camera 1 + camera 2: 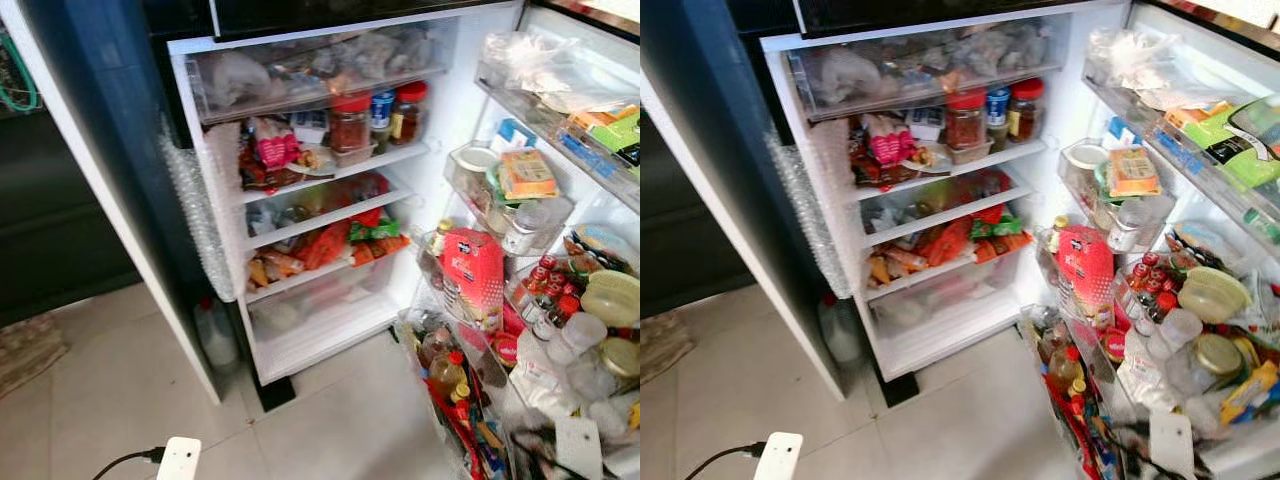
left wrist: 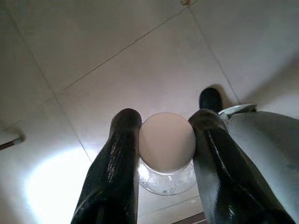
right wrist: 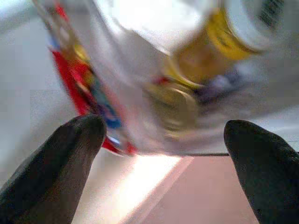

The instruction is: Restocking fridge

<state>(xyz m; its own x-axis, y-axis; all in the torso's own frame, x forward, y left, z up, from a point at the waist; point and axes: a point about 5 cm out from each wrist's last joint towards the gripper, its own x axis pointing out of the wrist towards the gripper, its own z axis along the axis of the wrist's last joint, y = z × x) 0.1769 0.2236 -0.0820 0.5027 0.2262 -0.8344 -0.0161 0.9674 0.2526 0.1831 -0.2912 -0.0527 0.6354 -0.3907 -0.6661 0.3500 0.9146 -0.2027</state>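
Standing before the open fridge point(image 1: 330, 190), door point(image 1: 560, 300) swung wide. Shelves point(image 1: 320, 175) already holding jars point(image 1: 350, 125), packets and bagged produce; door racks point(image 1: 1160, 330) already crowded with bottles, tubs and a red carton point(image 1: 472, 272).

Left gripper point(image 2: 166, 140): gripping a clear bottle point(image 2: 167, 163) by its white cap point(image 2: 167, 141), both black fingers point(image 2: 117, 158) pressing against the cap's sides. Hanging above pale floor tiles point(image 2: 117, 60), so not yet inside the fridge.

Right gripper point(image 3: 163, 135): spread wide, clasping nothing. Pointing toward blurred yellow-lidded containers point(image 3: 201, 51) and red packaging, seemingly the lower door rack; contents too smeared for identifying.

Judging progress: restocking partly done, with much already stowed. Remaining: carrying the bottle up to the fridge and finding a free slot. Door racks looking nearly full, so placing likely needing care against knocking neighbours over.
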